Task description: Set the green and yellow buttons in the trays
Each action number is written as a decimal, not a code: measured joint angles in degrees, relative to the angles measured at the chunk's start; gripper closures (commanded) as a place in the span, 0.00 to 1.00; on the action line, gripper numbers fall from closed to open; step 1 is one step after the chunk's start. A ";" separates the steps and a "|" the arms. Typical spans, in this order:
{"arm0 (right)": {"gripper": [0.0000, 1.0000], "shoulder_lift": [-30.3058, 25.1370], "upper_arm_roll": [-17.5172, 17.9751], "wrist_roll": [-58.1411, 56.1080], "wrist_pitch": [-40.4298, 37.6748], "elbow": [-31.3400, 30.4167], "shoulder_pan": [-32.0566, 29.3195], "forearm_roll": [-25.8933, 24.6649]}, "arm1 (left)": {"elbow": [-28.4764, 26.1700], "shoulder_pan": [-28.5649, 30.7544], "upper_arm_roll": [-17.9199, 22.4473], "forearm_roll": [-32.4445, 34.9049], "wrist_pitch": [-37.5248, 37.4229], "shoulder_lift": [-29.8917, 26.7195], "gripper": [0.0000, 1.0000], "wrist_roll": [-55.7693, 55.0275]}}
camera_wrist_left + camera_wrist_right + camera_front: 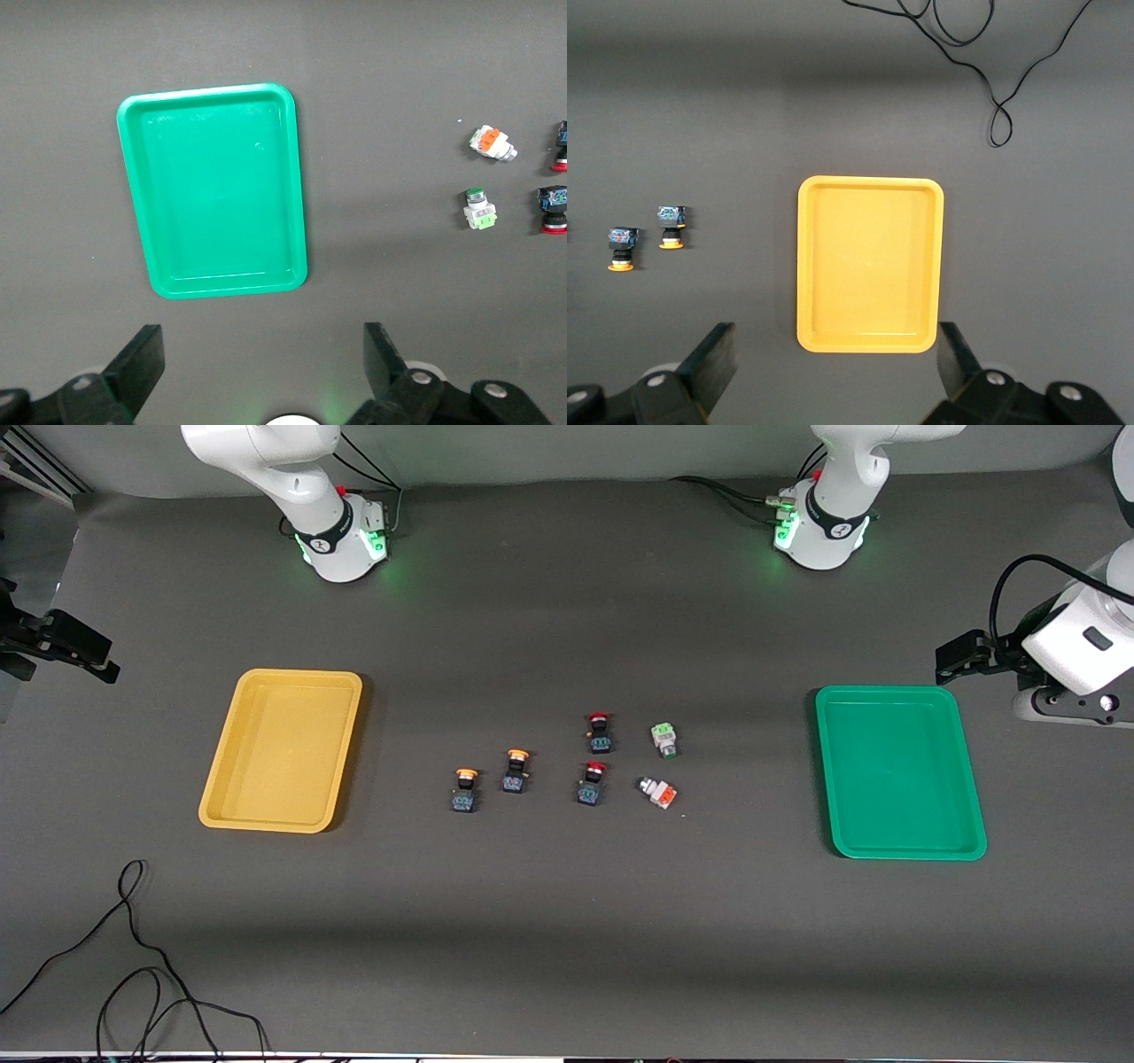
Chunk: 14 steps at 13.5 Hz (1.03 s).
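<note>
Two yellow-capped buttons stand mid-table, toward the yellow tray. They also show in the right wrist view, one button beside the other button. A white button with a green part and a white one with an orange part lie toward the green tray. Both trays hold nothing. My left gripper hangs open by the green tray. My right gripper hangs open by the yellow tray.
Two red-capped black buttons stand between the yellow-capped and the white ones. A black cable loops on the table nearer the front camera than the yellow tray. The arm bases stand along the table's robot edge.
</note>
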 measured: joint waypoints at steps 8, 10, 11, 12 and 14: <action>0.00 0.91 0.43 0.00 -0.36 0.77 0.12 0.00 | 0.00 -0.01 -0.06 0.00 0.02 0.01 0.00 0.00; 0.00 0.96 0.47 0.00 -0.37 0.77 0.12 0.00 | 0.00 -0.01 -0.06 0.00 0.01 0.12 0.00 0.00; 0.00 1.03 0.50 0.00 -0.38 0.77 0.12 0.00 | -0.08 -0.02 -0.07 -0.01 0.02 0.20 0.00 0.00; 0.00 1.20 0.63 0.00 -0.41 0.77 0.12 0.00 | -0.40 -0.02 -0.08 -0.01 0.09 0.29 0.00 -0.25; 0.00 2.11 1.43 0.00 -0.86 0.75 0.16 0.00 | -2.38 -0.26 -0.26 -0.16 2.14 0.31 0.00 -2.49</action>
